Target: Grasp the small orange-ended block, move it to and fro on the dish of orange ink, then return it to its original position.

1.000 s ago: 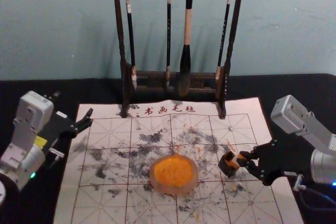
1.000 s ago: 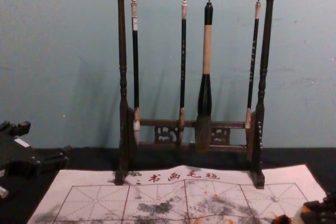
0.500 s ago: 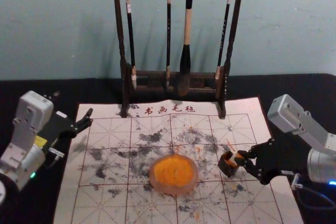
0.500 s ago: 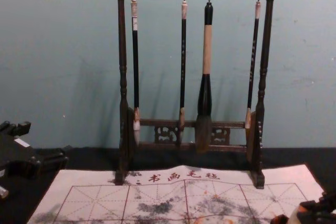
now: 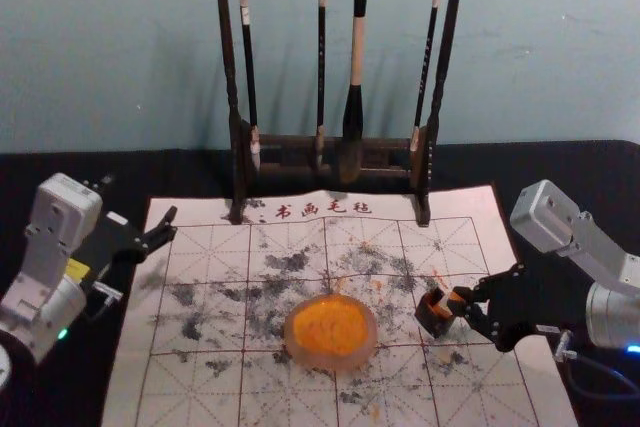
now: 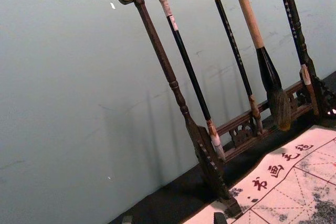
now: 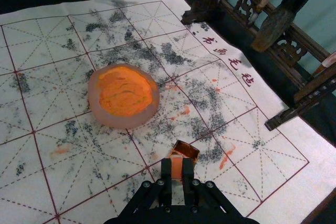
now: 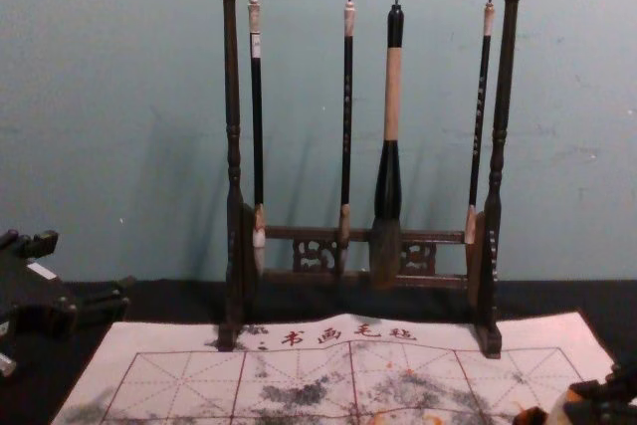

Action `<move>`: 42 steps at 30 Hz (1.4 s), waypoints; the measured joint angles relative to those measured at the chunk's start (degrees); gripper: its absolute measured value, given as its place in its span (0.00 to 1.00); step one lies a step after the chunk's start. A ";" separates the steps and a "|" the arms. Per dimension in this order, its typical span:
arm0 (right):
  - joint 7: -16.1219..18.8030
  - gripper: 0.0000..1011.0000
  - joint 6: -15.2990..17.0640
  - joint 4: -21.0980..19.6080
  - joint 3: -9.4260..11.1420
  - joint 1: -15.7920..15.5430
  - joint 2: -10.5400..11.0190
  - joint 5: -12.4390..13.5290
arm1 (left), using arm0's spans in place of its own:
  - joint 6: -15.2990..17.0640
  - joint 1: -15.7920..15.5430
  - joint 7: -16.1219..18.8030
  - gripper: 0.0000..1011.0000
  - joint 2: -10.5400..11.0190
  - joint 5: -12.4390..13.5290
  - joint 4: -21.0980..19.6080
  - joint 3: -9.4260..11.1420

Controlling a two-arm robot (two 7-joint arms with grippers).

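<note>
At the right of the head view my right gripper (image 5: pixel 464 304) holds the small white block with the orange end (image 5: pixel 448 301) at the open mouth of a little dark box (image 5: pixel 433 322). Seen from the right wrist, the gripper (image 7: pixel 177 172) has both fingers against the sides of the block (image 7: pixel 176 163), over the box (image 7: pixel 189 150); the block's lower end is hidden. The round dish of orange ink (image 5: pixel 331 332) lies left of the box. My left gripper (image 5: pixel 139 204) is parked open beyond the mat's left edge; its fingertips flank the left wrist view's lower edge (image 6: pixel 173 219).
A wooden rack (image 5: pixel 429 152) with hanging brushes (image 5: pixel 355 77) stands across the mat's far edge. The ink-stained white mat (image 5: pixel 200 387) lies under dish and box, on a black-covered table (image 5: pixel 580 177).
My right gripper has shifted slightly left and away from the body, and the block has moved with it at the box's mouth. The left arm and the dish have stayed put.
</note>
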 joint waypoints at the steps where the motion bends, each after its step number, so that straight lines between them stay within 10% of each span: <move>1: 0.00 0.09 0.00 0.00 0.00 0.00 0.00 0.00 | 0.00 0.00 0.00 0.99 0.00 0.00 0.00 0.00; 11: 0.00 0.12 -0.04 -0.06 0.00 -0.01 0.05 0.01 | 0.00 0.00 0.00 0.99 0.00 0.00 0.00 0.00; 42: -0.47 0.99 -0.35 -0.14 0.25 -0.25 -0.04 0.06 | 0.00 0.00 0.00 0.99 0.00 0.00 0.00 0.00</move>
